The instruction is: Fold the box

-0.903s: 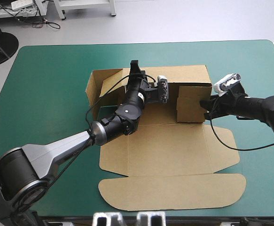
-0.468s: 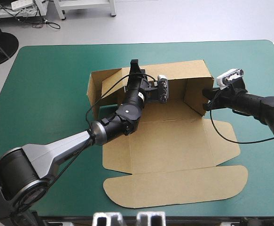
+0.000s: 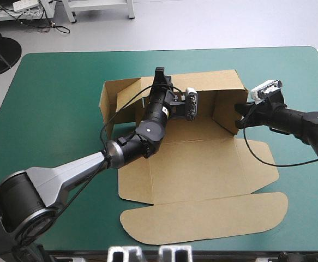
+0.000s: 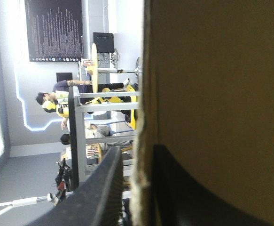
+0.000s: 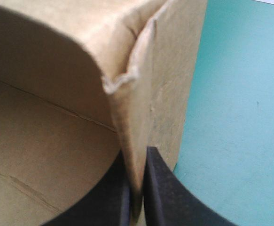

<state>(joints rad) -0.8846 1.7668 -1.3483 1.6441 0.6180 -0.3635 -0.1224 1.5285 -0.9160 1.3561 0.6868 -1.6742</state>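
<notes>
The brown box (image 3: 202, 164) lies open on the teal-green cover, its back wall and left wall raised and its lid flat toward the front edge. My left gripper (image 3: 160, 76) reaches over the base and is opening around the top edge of the back wall. In the left wrist view the board's edge runs between the black fingers (image 4: 104, 188) of that gripper (image 4: 139, 193), and the box (image 4: 221, 94) fills the side. My right gripper (image 3: 239, 115) is shut on the raised right wall, whose edge (image 5: 132, 117) stands between this gripper's (image 5: 137, 202) fingers.
A rounded side flap (image 3: 259, 161) lies flat at the box's right, under the right arm. The long lid flap (image 3: 202, 215) reaches close to the table's front edge. Bare teal-green cover (image 3: 55, 109) spreads left of the box and beyond the right wall (image 5: 235, 117).
The right wall, earlier turned in across the base, has swung outward with my right gripper on it. The whole box slid slightly right; my left gripper has begun to open on the back wall.
</notes>
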